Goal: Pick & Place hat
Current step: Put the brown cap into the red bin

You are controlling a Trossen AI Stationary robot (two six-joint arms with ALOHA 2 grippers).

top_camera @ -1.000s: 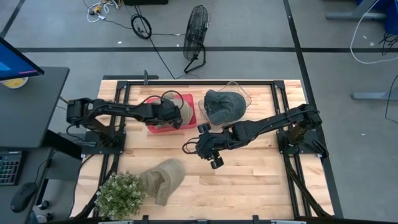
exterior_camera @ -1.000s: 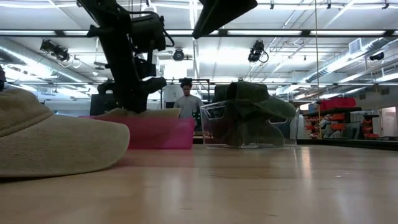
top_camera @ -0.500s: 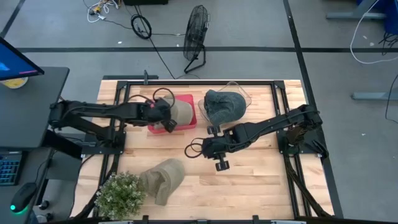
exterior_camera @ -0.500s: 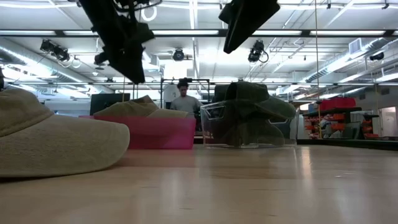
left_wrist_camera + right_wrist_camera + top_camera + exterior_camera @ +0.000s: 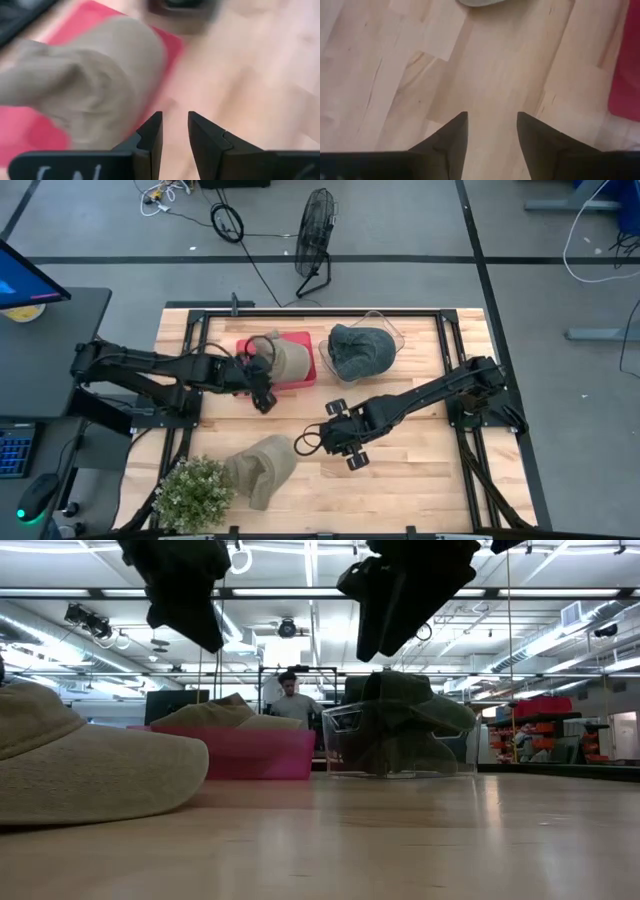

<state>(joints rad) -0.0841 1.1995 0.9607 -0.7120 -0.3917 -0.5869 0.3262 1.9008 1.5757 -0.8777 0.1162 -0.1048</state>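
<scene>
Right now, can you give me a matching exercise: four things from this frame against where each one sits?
Things:
1. tan hat
2. dark hat
3. loose tan hat
4. plant

Places:
A. clear bin
B. bare wood, next to the plant
C. red bin
D. table's near-left corner

Pairs: 1-C, 2-A, 3-B, 4-D

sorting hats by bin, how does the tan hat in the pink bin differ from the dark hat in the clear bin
The tan hat is light beige; the dark hat is grey-green. The tan hat sits in an opaque pink bin, the dark hat in a see-through clear bin. In the low view the dark hat rises higher above its rim. Both sit binned, touched by neither tool.
</scene>
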